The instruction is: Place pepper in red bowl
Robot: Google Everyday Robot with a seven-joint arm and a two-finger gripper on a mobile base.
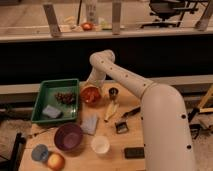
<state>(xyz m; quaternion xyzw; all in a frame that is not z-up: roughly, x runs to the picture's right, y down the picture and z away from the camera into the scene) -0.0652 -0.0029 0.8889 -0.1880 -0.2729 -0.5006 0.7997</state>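
hovering right over the red bowl (pixel 90 96), the end effector (pixel 93 84) hangs above the far part of the table (pixel 131 139), just beside the green tray (pixel 42 95). whether it is spread or pressed together i cannot tell. the pepper i cannot pick out either: its orange-red would merge with the bowl's colour, so it is either held at the bowl's mouth or lying inside, and i cannot say which.

by its kind, the pepper should be light, glossy and a little slippery. it is likely firm enough for a moderate pinch but liable to dent under a hard squeeze. the best hold is probably across its widest middle, not on a tapering end, where it could squirt out. the bowl looks small and light, so a nudge on its rim might slide or tip it. a low release over the centre seems safest. the can (pixel 113 93) stands near the bowl on the side away from the tray, and the purple bowl (pixel 68 136) sits well apart.
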